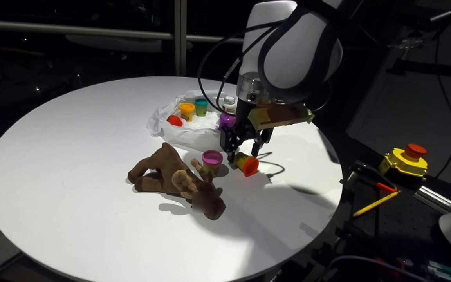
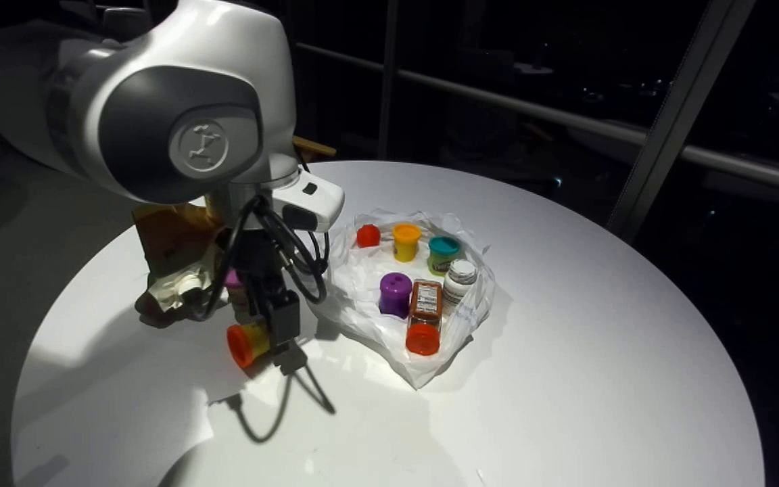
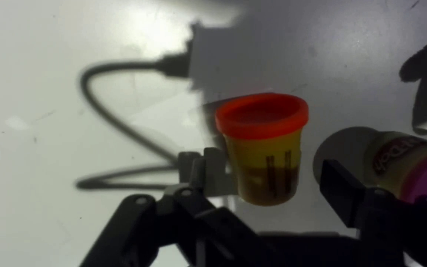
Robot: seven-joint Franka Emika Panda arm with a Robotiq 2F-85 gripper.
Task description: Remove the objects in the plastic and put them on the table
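A white plastic bag point(image 2: 376, 335) lies spread on the round table. In it are a red object point(image 2: 368, 236), a yellow tub point(image 2: 406, 242), a teal-lidded tub point(image 2: 443, 254), a white bottle point(image 2: 460, 281), a purple tub point(image 2: 395, 295) and a red-capped spice jar point(image 2: 425, 316). An orange-lidded yellow tub point(image 3: 265, 159) lies on its side on the table outside the bag. My gripper point(image 3: 269, 172) is open, with its fingers on either side of this tub and a visible gap at the right finger. A pink-lidded tub point(image 1: 211, 161) stands upright beside it.
A brown plush moose point(image 1: 166, 168) lies on the table point(image 1: 73, 188) close to the pink-lidded tub. The bag is behind the gripper in an exterior view. Arm cables hang beside the wrist. A yellow box with a red button point(image 1: 405, 161) stands off the table.
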